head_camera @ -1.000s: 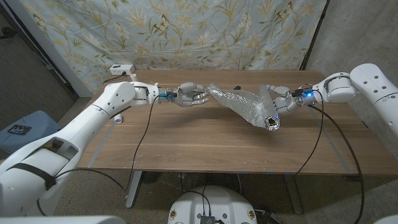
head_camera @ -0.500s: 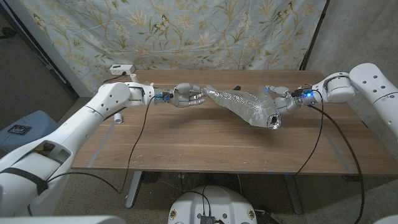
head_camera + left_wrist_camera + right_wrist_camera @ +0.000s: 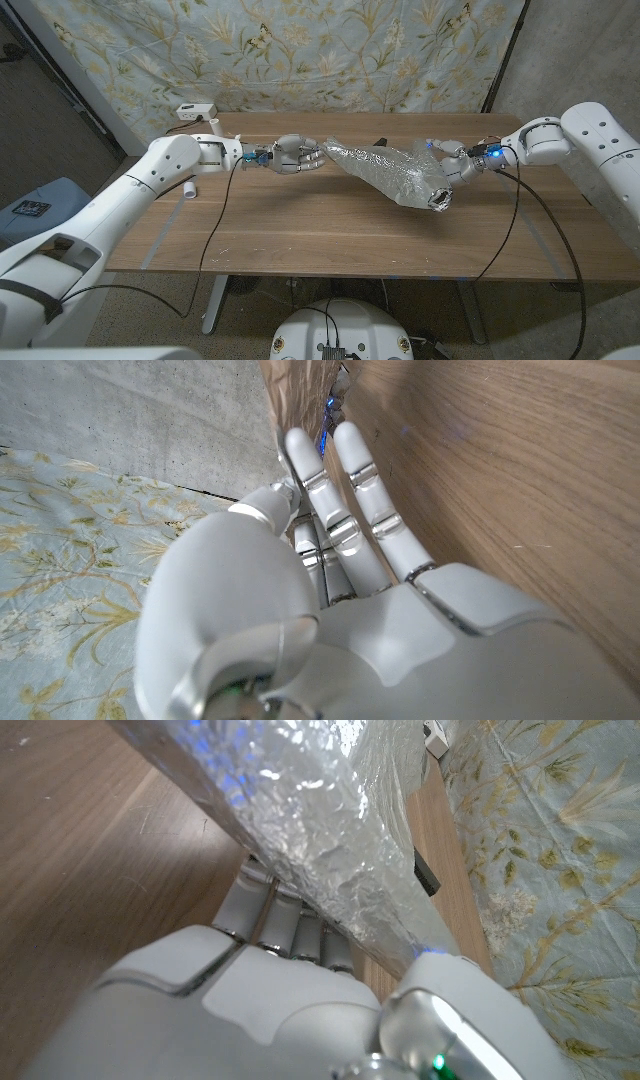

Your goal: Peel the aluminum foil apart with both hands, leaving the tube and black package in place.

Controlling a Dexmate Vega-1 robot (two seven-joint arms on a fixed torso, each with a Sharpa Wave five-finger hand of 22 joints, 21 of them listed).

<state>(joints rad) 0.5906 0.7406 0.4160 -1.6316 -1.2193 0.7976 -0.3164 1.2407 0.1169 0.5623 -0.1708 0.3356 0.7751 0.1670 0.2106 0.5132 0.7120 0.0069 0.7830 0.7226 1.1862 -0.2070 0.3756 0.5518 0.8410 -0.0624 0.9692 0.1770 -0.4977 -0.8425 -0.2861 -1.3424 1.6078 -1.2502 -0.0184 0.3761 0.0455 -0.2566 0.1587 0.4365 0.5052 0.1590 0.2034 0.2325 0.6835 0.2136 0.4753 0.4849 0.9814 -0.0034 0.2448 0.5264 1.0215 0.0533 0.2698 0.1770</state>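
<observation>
Foil (image 3: 388, 168), crumpled, is held raised over the wooden table (image 3: 300, 225), gripped at one end by the left hand (image 3: 298, 154) and at the other by the right hand (image 3: 447, 170); pulling apart is judged under way, outward tension being required next

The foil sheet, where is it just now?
In the head view the foil stretches above the table's far middle, between the left hand and right hand.

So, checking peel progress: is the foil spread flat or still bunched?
Still bunched: the foil hangs as a crumpled strip between the left hand and the right hand, not flat.
</observation>
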